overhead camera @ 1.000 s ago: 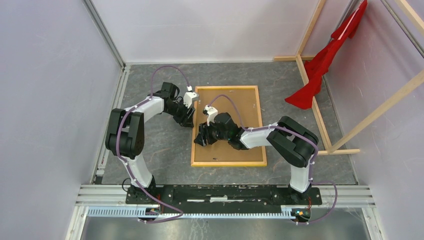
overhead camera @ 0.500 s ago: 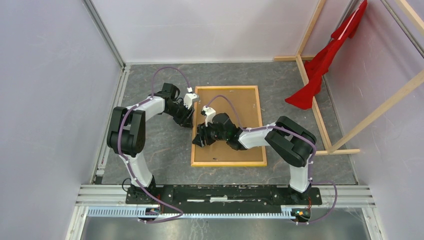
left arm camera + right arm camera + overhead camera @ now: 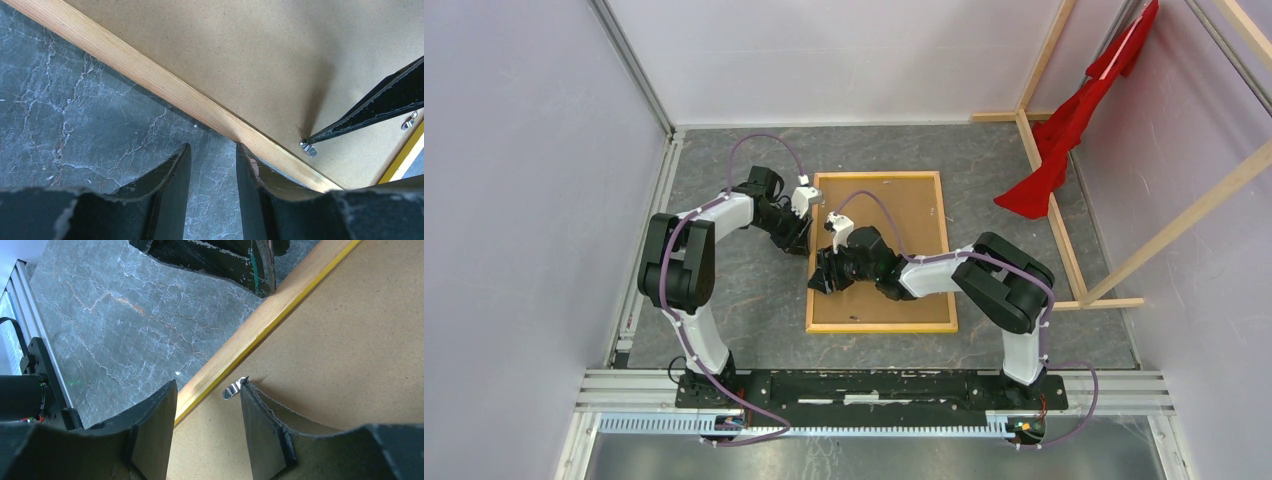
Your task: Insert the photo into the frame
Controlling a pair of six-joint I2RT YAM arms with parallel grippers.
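Brown fibreboard backing point(image 3: 914, 215) fills the frame point(image 3: 879, 327), which lies face down on the grey marbled surface point(image 3: 744, 290). Its pale wooden back is turned up, and only a thin yellow line shows along the edge. I think it lies this way so that the back can be reached and fastened. The photo is not visible in any view. If it is already inside, the backing hides it, and I cannot confirm this.

Both arms work at the left rail, at about 9 o'clock of the frame. The left gripper point(image 3: 212, 147) stands outside the rail, over bare surface, with its fingers partly spread and nothing between them. One finger is just beside the wood or touching it; I cannot say which. From this gripper the rail lies at 1 to 2 o'clock. It seems to be placed there to stop the frame from sliding sideways.

The right gripper point(image 3: 209, 385) reaches from the inner side, at about 8 o'clock of the frame's middle in the top view. Its fingers are spread across the rail. One hangs over the surface just outside the rail, and the tip of the other is on the backing, touching a small metal tab point(image 3: 232, 388). It pinches nothing. In my judgement it is there to turn or press this tab, so that the backing is locked in.
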